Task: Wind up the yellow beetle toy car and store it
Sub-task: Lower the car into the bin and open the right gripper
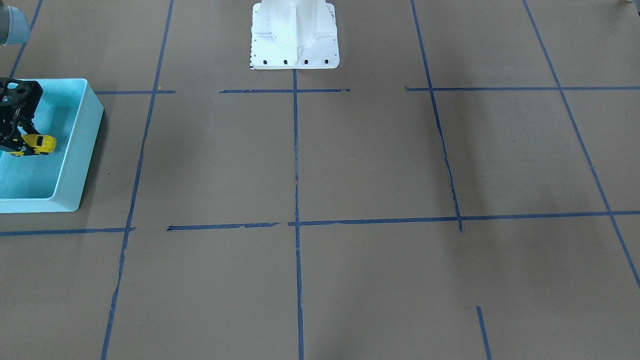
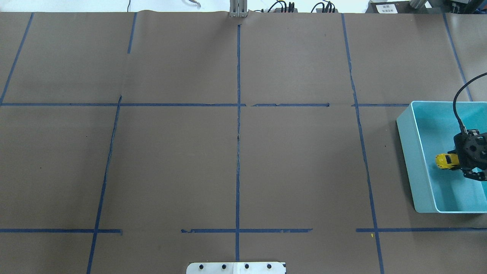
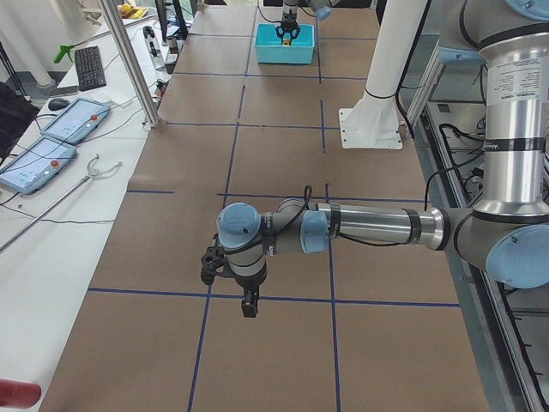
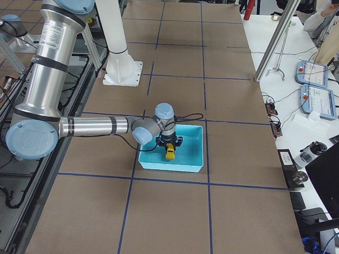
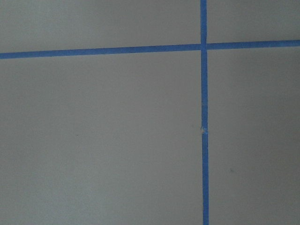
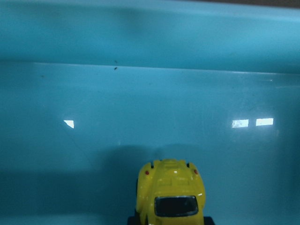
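Observation:
The yellow beetle toy car (image 1: 40, 144) hangs inside the light blue bin (image 1: 80, 150), a little above its floor. My right gripper (image 1: 26, 145) is shut on the car's front part; the car's rounded end sticks out toward the bin's inner wall. In the overhead view the car (image 2: 442, 161) juts out from the right gripper (image 2: 452, 161) within the bin (image 2: 416, 160). The right wrist view shows the car (image 6: 171, 194) from above over the bin floor (image 6: 140, 108). My left gripper (image 3: 246, 302) shows only in the exterior left view, low over the table; I cannot tell whether it is open.
The table is covered in brown paper with a grid of blue tape lines (image 2: 238, 114). The robot's white base (image 1: 295, 35) stands at the middle of the table's robot side. The bin sits at the table's right end.

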